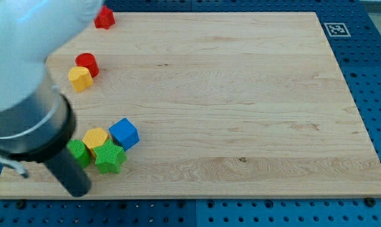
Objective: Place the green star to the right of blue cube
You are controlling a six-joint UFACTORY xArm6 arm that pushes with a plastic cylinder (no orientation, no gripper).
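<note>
The arm (26, 69) fills the view's upper-left corner as a large, blurred white housing, narrowing downward into a grey collar and then a black band. From that band the dark rod (67, 167) slants down toward the view's right and bottom. My tip (80, 191) sits near the view's bottom-left, at the very end of the rod, low against the surface beneath it.
</note>
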